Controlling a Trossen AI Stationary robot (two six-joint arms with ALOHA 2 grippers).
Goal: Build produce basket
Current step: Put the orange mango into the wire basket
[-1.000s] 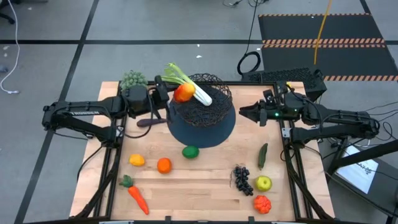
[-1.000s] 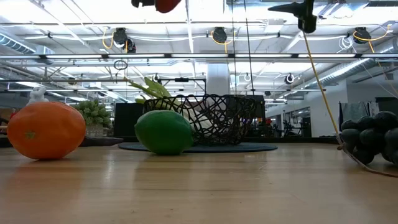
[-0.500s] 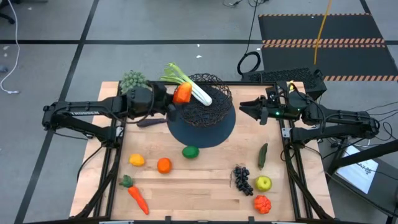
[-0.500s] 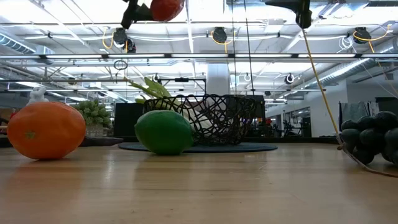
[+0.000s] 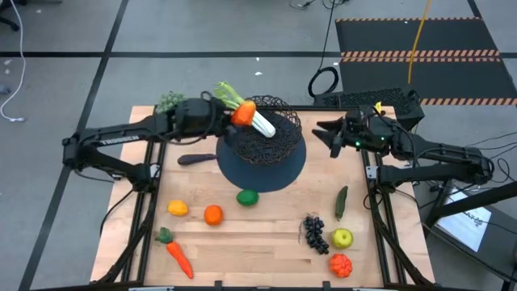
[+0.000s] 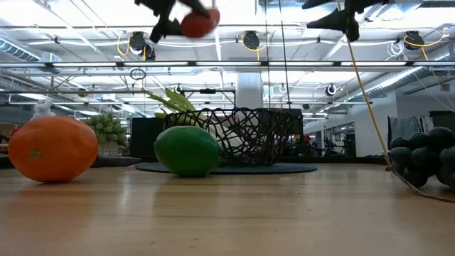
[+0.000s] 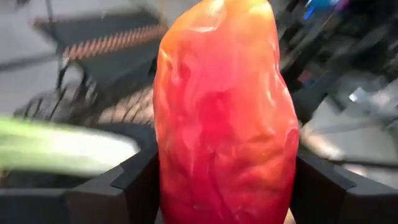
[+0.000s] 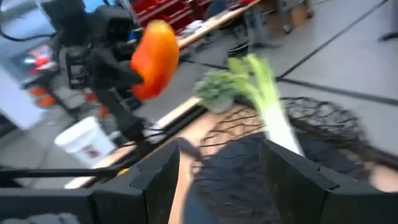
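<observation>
The black wire basket [image 5: 273,133] stands on a dark round mat [image 5: 266,171] at the table's far middle. A green-white leek [image 5: 260,123] lies across the basket, its leaves sticking out over the far left rim. My left gripper [image 5: 239,115] is shut on a red-orange mango [image 5: 244,111], high over the basket's left rim; the mango also shows in the low view [image 6: 199,23]. My right gripper [image 5: 321,129] is open and empty in the air to the right of the basket, pointing at it [image 8: 217,168]. My left gripper pinches the mango's two opposite sides [image 7: 168,155] between its two fingers [image 7: 127,183]. The fingers come about level from the table's left. The mango is lifted clear, above the leek and the basket's rim, and reaches well past the fingers.
On the table's near half lie a lime [image 5: 247,196], an orange [image 5: 212,214], a lemon [image 5: 178,208], a carrot [image 5: 178,257], grapes [image 5: 314,233], an apple [image 5: 342,238], a tomato [image 5: 340,264] and a cucumber [image 5: 341,202]. A fuzzy green clump [image 5: 168,101] sits at the far left, and a dark long thing [image 5: 194,158] lies left of the mat.
My left gripper has come down a little with the mango, still high over the basket's left rim. My right gripper has drifted a little toward the far edge. The basket and the leek have stayed put.
</observation>
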